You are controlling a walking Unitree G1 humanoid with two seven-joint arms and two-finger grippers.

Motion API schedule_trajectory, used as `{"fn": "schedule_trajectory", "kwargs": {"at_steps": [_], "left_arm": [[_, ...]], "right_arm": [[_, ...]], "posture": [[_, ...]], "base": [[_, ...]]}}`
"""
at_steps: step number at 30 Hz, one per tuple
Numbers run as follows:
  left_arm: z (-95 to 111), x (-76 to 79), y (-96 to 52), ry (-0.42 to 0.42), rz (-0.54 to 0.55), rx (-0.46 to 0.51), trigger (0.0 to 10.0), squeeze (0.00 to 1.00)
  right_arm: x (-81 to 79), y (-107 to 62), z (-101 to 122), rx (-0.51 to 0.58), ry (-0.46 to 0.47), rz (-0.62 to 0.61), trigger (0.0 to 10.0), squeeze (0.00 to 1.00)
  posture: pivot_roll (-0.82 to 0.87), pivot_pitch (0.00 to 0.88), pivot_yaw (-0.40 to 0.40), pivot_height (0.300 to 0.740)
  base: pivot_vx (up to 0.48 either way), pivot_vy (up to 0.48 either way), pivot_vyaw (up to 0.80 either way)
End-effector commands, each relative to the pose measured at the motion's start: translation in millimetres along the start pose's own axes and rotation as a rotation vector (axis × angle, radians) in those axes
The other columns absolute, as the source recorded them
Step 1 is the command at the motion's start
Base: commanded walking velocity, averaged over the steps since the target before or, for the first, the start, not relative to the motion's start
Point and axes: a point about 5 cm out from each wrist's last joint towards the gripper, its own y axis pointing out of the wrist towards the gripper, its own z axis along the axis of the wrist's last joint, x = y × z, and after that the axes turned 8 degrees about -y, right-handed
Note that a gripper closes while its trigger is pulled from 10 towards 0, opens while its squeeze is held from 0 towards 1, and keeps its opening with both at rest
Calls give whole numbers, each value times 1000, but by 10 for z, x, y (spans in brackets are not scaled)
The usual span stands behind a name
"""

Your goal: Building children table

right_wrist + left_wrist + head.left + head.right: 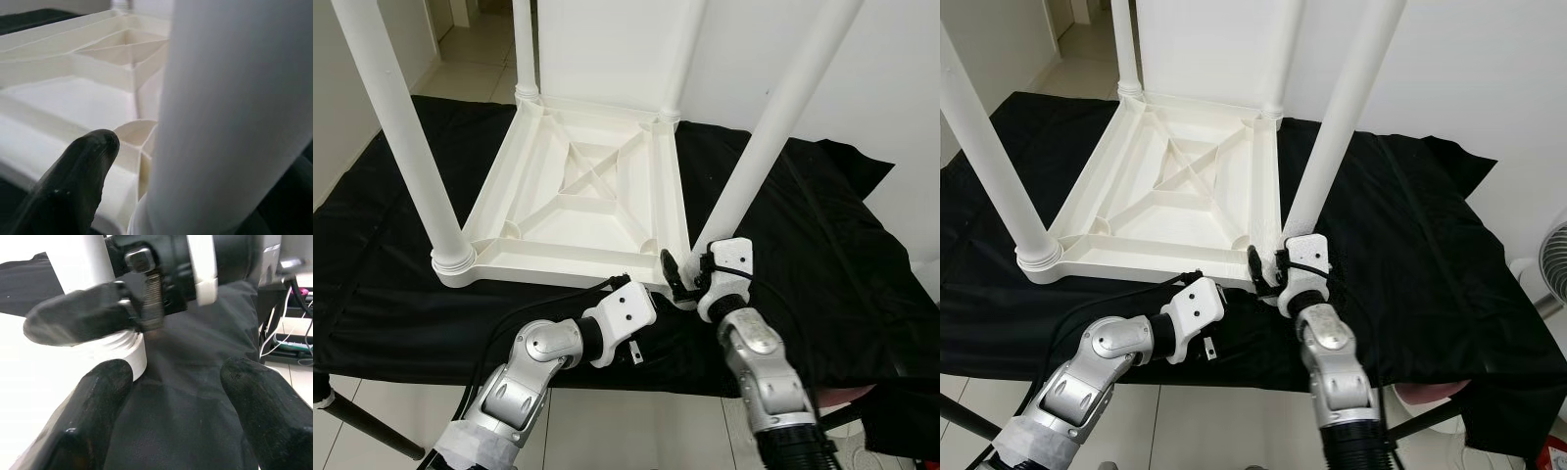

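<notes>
Four white round plastic legs are standing upward from the white ribbed plastic tabletop [578, 201], which is lying upside down on the black cloth-covered work surface [382, 294] at the centre of the head views. The near-right leg [773, 127] is rising from the tabletop's lower-right corner socket toward the upper right of the frame, slightly tilted; the near-left leg [396, 127] is seated at the lower left, and the two far legs are standing at the upper edge.

The right gripper [683, 277] is working at the base of the near-right leg. In the right wrist view one black finger [73, 181] is lying beside the leg, with the other side hidden behind it, so the jaws are appearing to straddle the leg; whether they are pressing on it cannot be told.

The left gripper [617, 286] is reaching to the same corner from the lower left. Its two fingers [98, 401] are standing apart with nothing between them, pointing at the leg's threaded collar and the right gripper.

Judgement for the step in hand: the leg is probably being seated in its socket. Keep the leg in line with the socket axis, turn without side load, and steady the tabletop corner with the left gripper so that the tabletop is not sliding on the cloth.
</notes>
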Motion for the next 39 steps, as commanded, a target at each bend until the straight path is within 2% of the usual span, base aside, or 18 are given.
{"fn": "schedule_trajectory", "kwargs": {"at_steps": [1, 6, 7, 8, 10, 11, 12, 18, 19, 20, 21, 22, 26, 35, 36, 38, 39], "left_arm": [[5, -34, 19, -8, 65, 12, 10000, 0], [4, -40, 16, -7, 66, 12, 10000, 0], [-11, -38, 11, -4, 64, 5, 10000, 0], [-11, -38, 11, -4, 64, 5, 10000, 0], [-26, -30, 5, -3, 58, -2, 10000, 0], [-26, -30, 5, -3, 58, -2, 10000, 0], [-25, -25, 6, -2, 55, -3, 10000, 0], [-17, -11, 11, -2, 47, -2, 10000, 0], [-15, -11, 9, -2, 46, -3, 10000, 0], [-15, -10, 6, -2, 46, -3, 10000, 0], [-15, -10, 6, -2, 46, -3, 10000, 0], [-17, -11, 0, -1, 47, -5, 10000, 0], [-21, -14, -13, -1, 50, -8, 10000, 0], [-21, -10, -21, -3, 52, -8, 10000, 0], [-23, -7, -21, -3, 51, -9, 10000, 0], [-23, -7, -21, -3, 51, -9, 10000, 0], [-28, -6, -23, -3, 49, -11, 10000, 0]], "right_arm": [[31, -12, -38, 0, 6, 76, 10000, 0], [89, -17, -67, -7, -35, 131, 10000, 0], [116, -9, -93, -9, -42, 221, 10000, 0], [116, -9, -93, -9, -42, 221, 10000, 0], [157, 7, -129, -11, -64, 363, 10000, 0], [157, 7, -129, -11, -64, 363, 10000, 0], [174, 29, -147, -10, -88, 415, 10000, 0], [217, 122, -233, -52, -116, 490, 9843, 0], [234, 140, -249, -59, -126, 493, 6078, 0], [252, 152, -267, -66, -132, 497, 5176, 0], [252, 152, -267, -66, -132, 497, 5176, 0], [274, 160, -290, -76, -142, 493, 0, 0], [323, 173, -330, -92, -133, 486, 0, 0], [282, 152, -343, -60, -94, 469, 0, 0], [258, 140, -341, -52, -85, 429, 8314, 0], [258, 140, -341, -52, -85, 429, 8314, 0], [230, 127, -333, -51, -81, 372, 10000, 0]], "posture": [[-26, 12, -115, 740], [-24, 11, -115, 740], [-21, 4, -108, 740], [-21, 4, -108, 740], [-19, 2, -106, 740], [-19, 2, -106, 740], [-16, 2, -104, 740], [-6, 0, -99, 740], [-3, 0, -98, 740], [-3, 0, -98, 740], [-3, 0, -98, 740], [1, 0, -99, 740], [8, 0, -100, 740], [7, 2, -100, 740], [4, 2, -98, 740], [4, 2, -98, 740], [-1, 2, -96, 740]], "base": [[0, 0, 0], [0, 0, 0], [0, 0, 0], [0, 0, 0], [0, 0, 0], [0, 0, 0], [0, 0, 0], [0, 0, 0], [0, 0, 0], [0, 0, 0], [0, 0, 0], [0, 0, 0], [0, 0, 0], [0, 0, 0], [0, 0, 0], [0, 0, 0], [0, 0, 0]]}}
